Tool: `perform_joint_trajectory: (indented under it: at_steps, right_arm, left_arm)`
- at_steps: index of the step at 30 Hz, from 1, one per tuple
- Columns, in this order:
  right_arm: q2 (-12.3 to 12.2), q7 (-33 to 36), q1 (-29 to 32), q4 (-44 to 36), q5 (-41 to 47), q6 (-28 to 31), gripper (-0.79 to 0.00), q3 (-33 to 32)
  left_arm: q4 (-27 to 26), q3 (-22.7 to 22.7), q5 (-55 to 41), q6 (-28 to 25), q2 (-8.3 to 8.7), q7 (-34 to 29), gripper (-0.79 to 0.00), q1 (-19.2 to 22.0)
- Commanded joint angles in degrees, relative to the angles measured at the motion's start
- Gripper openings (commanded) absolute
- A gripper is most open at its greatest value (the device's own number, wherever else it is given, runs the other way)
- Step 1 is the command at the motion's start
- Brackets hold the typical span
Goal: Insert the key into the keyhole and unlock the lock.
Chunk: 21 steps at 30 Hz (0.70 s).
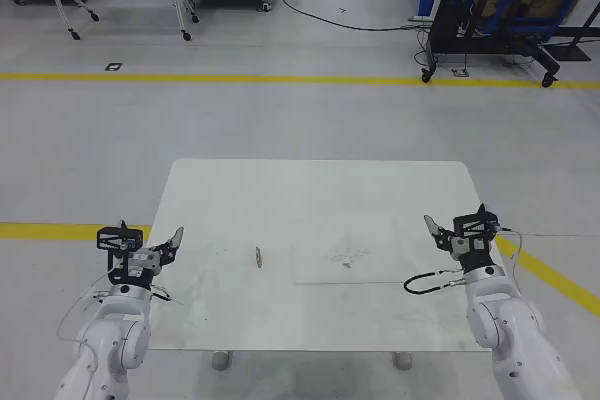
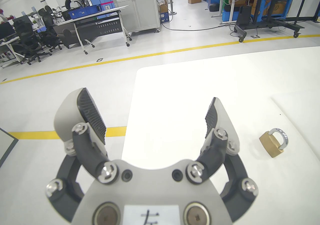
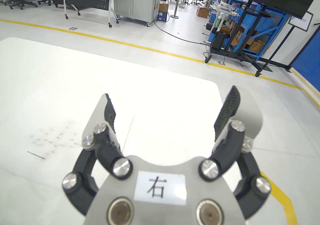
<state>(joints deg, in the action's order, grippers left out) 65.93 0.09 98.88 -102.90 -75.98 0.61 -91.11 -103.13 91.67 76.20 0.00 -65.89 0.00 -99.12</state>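
Confirming status. Operator: which step is in hand?

Technician: Step one, acquisition, by my reading. Neither part is held. The left gripper point(image 2: 149, 110) hovers at the left edge of the table point(image 1: 380, 190), fingers spread wide with nothing between them. The right gripper point(image 3: 170, 103) hovers at the right edge, fingers likewise spread and empty.

Operator: Locate the parts.

Technician: The brass padlock point(image 2: 271, 144) lies on its side on the tabletop, left of centre. Its shackle appears closed. It is near the left gripper but apart from it. The key point(image 3: 36, 155), seen as a thin metal sliver and so identified with some doubt, lies flat right of centre. It is well apart from the padlock and nearer the right gripper.

Operator: Next move requirements?

Technician: Presumably the left gripper secures the padlock body. The right gripper pinches the key by its bow, then aligns the blade to the keyhole. The keyhole face cannot be made out.

Operator: Obstructions?

Technician: Grey smudges point(image 3: 52, 139) lie beside the key. They are flat marks and no obstacle. Caution: the key lies flush on the surface, so the pinch will likely be marginal. The padlock may slide when gripped.
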Motion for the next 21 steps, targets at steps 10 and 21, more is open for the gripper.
perform_joint_trajectory:
  at_steps: [10,21]
  right_arm:
    - [1.01,5.82,-9.21,10.30,1.94,12.33,0.000,12.14]
    - [1.25,5.23,-9.10,11.35,5.84,15.38,0.000,13.36]
  left_arm:
    - [0.00,0.00,0.00,0.00,0.00,0.00,0.000,0.00]
    - [0.00,0.00,0.00,0.00,0.00,0.00,0.000,0.00]
